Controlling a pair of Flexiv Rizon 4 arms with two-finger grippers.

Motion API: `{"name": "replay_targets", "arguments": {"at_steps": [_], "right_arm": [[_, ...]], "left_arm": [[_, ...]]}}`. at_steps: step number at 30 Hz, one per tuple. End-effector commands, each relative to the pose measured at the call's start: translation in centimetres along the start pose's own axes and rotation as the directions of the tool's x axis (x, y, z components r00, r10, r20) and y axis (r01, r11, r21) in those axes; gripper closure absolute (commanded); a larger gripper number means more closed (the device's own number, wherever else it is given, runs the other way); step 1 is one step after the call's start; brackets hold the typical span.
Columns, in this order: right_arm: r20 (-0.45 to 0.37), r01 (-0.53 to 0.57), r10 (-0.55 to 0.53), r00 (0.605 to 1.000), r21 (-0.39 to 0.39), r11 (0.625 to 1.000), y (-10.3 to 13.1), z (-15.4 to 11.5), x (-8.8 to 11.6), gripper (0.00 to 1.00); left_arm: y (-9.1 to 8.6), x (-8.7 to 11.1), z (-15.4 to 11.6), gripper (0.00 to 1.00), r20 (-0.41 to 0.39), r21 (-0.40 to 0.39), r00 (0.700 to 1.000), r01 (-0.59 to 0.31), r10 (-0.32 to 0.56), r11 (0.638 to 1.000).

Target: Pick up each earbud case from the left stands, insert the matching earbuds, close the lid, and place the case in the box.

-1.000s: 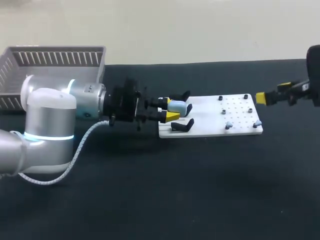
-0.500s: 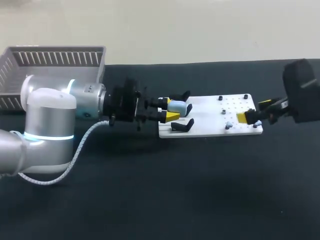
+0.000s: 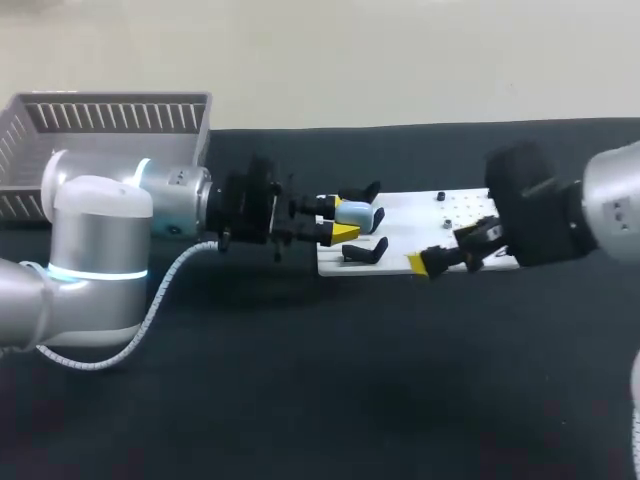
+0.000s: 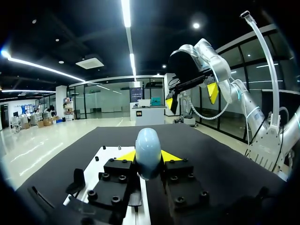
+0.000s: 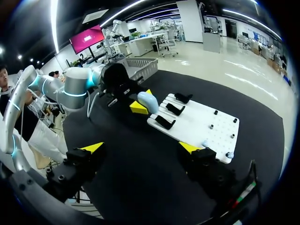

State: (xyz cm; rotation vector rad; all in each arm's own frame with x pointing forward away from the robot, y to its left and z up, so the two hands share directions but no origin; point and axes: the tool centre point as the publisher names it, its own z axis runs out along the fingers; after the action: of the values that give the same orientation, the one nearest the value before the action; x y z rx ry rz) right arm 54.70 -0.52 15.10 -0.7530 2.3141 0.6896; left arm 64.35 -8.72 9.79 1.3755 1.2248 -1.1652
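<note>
My left claw (image 3: 337, 218) pinches the smooth, pale-blue, rounded earbud case (image 3: 353, 211) from both sides above the white board's (image 3: 460, 215) left end, while my right claw (image 5: 141, 148) hangs wide open, empty, over its near edge, with broad black table (image 3: 330, 380) in front.

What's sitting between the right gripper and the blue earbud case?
One black stand on the white board sits between the right gripper and the blue case; the right wrist view shows it.
</note>
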Motion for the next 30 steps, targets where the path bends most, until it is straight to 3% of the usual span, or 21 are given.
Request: {"name": "replay_targets", "arguments": {"at_steps": [1,7,30], "right_arm": [[-0.011,0.007,-0.005,1.000,0.151,0.988,0.8,1.8,-1.1,0.00],[-0.013,-0.009,0.011,1.000,0.137,0.990,1.5,3.1,-1.6,0.00],[-0.002,-0.005,0.005,1.000,0.126,0.992,2.2,3.9,-2.3,0.00]], "left_arm": [[-0.2,0.1,0.0,1.00,0.003,-0.006,1.000,-0.003,0.003,1.000],[-0.2,0.1,0.0,1.00,0.003,-0.006,1.000,-0.003,0.003,1.000],[-0.2,0.1,0.0,1.00,0.003,-0.006,1.000,-0.003,0.003,1.000]]}}
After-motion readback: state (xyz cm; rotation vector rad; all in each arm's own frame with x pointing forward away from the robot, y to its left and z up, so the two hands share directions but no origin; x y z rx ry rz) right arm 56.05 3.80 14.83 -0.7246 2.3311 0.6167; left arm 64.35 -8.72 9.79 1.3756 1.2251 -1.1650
